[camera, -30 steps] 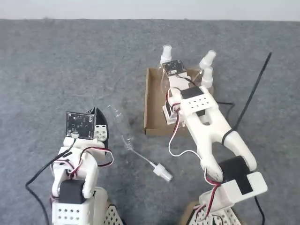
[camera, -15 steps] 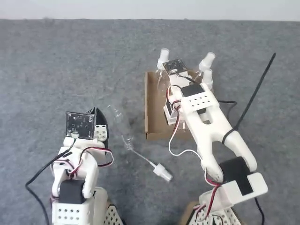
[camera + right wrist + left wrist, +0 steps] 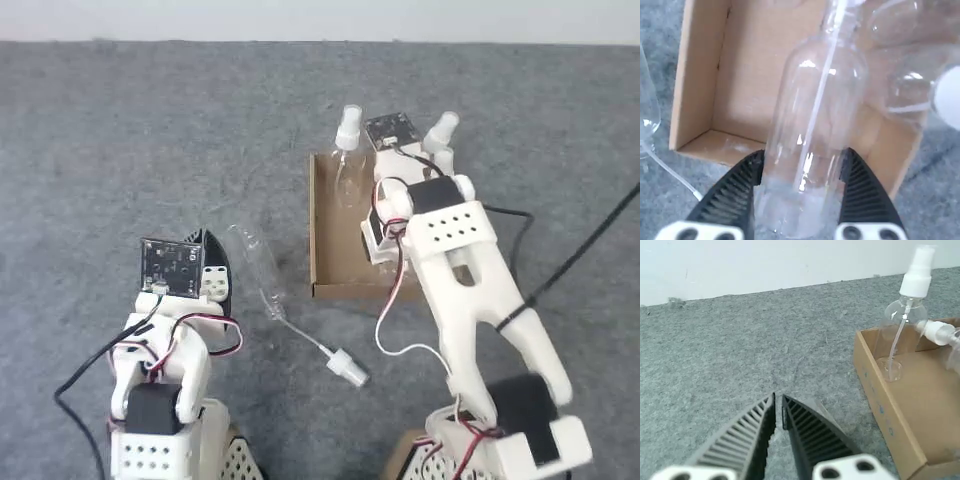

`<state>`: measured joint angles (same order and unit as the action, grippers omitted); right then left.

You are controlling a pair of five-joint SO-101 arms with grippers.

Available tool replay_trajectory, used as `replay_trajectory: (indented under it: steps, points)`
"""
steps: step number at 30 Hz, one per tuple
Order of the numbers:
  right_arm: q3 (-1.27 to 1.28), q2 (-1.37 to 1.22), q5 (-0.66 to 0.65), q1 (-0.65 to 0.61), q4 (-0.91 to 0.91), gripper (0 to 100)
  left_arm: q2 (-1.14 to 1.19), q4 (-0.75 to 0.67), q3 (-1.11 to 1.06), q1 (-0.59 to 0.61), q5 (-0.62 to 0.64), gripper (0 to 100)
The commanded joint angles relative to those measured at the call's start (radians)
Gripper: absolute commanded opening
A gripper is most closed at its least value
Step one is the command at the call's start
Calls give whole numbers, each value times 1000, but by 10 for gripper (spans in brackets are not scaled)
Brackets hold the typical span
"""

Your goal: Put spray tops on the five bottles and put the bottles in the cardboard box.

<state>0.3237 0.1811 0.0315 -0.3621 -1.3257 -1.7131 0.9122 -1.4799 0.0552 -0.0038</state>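
- The left gripper [image 3: 778, 399] has its fingers closed together on nothing. It is well above the grey surface [image 3: 120, 130], just beside the uncapped bottle.
- The uncapped bottle [image 3: 258, 268] lies on its side between the left arm and the box. Its spray top [image 3: 347, 367] lies near, with the tube reaching toward the bottle's mouth.
- In the cardboard box [image 3: 314, 225], one capped bottle [image 3: 347, 160] stands upright at the end farthest from the arms. Other capped bottles [image 3: 441, 140] crowd the right wall.
- The right gripper [image 3: 802, 156] has its fingers clamped on the lower body of the held bottle [image 3: 812, 115], tube inside, over the box.
- To place it well, lower the base onto bare cardboard, clear of its neighbours. Release only once it is seated, then lift straight out so the fingers knock nothing over.
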Motion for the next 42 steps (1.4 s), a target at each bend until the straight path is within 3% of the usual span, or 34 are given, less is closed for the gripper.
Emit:
replay_trajectory:
  steps: [1, 29, 42]
  points:
    - [-61, 102, -9, 10, -24, 63, -14, -26, 5, 6, -6, 13]
    - [-60, 441, -11, 12, -67, 63, -14, -26, 5, 6, -6, 13]
    - [-2, 756, -9, 12, 136, 60, -14, -26, 4, 6, -6, 13]
